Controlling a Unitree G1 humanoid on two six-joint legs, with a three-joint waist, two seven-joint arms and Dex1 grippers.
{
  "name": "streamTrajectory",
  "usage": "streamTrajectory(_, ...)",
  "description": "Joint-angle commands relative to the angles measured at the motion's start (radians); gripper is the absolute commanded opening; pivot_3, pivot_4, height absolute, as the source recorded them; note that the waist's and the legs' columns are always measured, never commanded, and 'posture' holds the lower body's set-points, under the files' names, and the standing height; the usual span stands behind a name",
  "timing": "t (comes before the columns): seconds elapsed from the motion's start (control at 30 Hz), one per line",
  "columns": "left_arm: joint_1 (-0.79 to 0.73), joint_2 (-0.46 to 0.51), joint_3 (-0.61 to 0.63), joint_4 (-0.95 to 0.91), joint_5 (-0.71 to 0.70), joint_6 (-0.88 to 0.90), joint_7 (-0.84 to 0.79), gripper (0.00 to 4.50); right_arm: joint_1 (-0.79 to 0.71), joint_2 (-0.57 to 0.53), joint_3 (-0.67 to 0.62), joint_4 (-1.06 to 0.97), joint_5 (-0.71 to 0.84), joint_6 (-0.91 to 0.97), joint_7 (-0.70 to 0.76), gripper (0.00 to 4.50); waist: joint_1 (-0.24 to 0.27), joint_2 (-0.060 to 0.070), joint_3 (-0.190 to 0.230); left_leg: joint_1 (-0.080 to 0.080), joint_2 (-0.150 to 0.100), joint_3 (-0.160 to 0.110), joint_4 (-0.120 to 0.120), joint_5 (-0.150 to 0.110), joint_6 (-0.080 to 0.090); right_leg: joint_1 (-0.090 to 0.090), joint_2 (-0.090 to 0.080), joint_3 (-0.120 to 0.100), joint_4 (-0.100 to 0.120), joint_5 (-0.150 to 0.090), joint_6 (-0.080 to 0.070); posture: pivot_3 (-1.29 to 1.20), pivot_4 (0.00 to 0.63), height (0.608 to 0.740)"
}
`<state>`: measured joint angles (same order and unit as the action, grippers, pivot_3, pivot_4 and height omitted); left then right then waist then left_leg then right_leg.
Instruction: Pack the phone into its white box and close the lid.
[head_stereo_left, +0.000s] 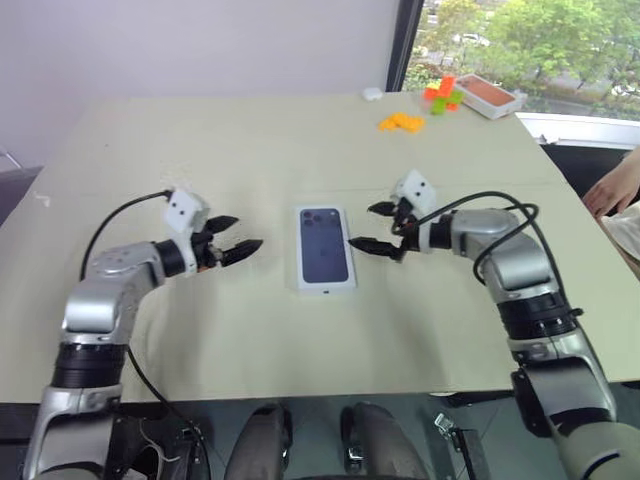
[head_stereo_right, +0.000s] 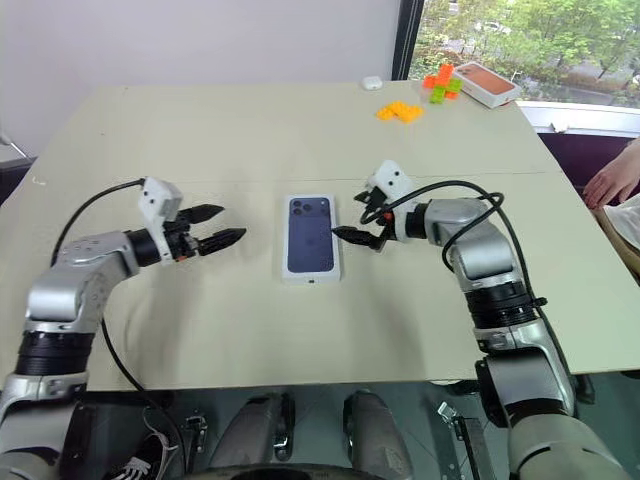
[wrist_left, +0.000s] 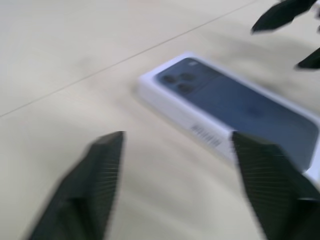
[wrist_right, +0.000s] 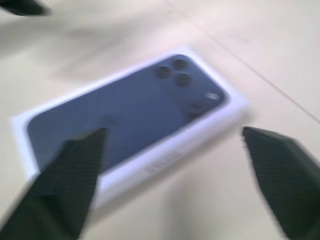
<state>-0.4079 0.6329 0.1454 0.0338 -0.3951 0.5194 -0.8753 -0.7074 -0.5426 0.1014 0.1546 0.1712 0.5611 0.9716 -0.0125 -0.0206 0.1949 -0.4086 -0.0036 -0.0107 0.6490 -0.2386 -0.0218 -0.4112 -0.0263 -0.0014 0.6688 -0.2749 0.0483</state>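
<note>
Lid (head_stereo_left: 325, 248) sits squarely on the white box (wrist_left: 200, 131), printed phone picture facing up; the closed pack lies flat near the middle of the surface (head_stereo_left: 250, 140), between the two arms; no gap seen along the box's side wall in the left wrist view. The phone itself is hidden; by judgement it is inside, since no loose phone lies anywhere on the surface.

Left claw (head_stereo_left: 231, 240) wide, empty, just beside the pack on the robot's left, not touching it; right claw (head_stereo_left: 375, 226) wide, empty, near the pack's right edge, also apart from it.

Judgement: task looks done or all but done; nothing left to place; at most a check that the lid is pressed fully down.

Far corner: orange and green blocks (head_stereo_left: 418, 108), a closed white box with an orange phone picture; a person's hand (head_stereo_left: 610, 188) at the right edge.
</note>
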Motion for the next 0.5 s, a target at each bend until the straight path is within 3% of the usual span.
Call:
streamTrajectory(0.03,0.024,0.045,0.097,0.002,-0.05,-0.028,-0.034,4.18,-0.02,-0.046,-0.057,-0.005,0.041,-0.022,0.032,4.5,0.001,0.0,0.0,0.0,0.0,0.0,-0.001,0.0,0.0,0.0,0.0,0.0,-0.001,0.0,0.0,0.0,0.15,0.74)
streamTrajectory(0.17,0.094,0.104,0.157,-0.009,-0.071,-0.049,-0.079,4.18,-0.017,-0.101,-0.107,0.043,0.06,-0.087,0.068,4.5,0.0,0.0,0.0,-0.002,0.0,0.001,-0.003,-0.001,0.002,0.0,-0.001,0.0,-0.005,0.0,0.0,0.0,0.15,0.74)
streamTrajectory(0.5,0.278,0.147,0.234,-0.024,-0.089,-0.12,-0.129,4.18,0.134,-0.249,-0.085,0.09,0.042,-0.252,0.215,4.5,0.0,0.001,0.001,-0.002,0.0,0.001,-0.004,-0.002,0.003,0.0,-0.003,0.0,-0.006,0.0,0.0,0.0,0.15,0.74)
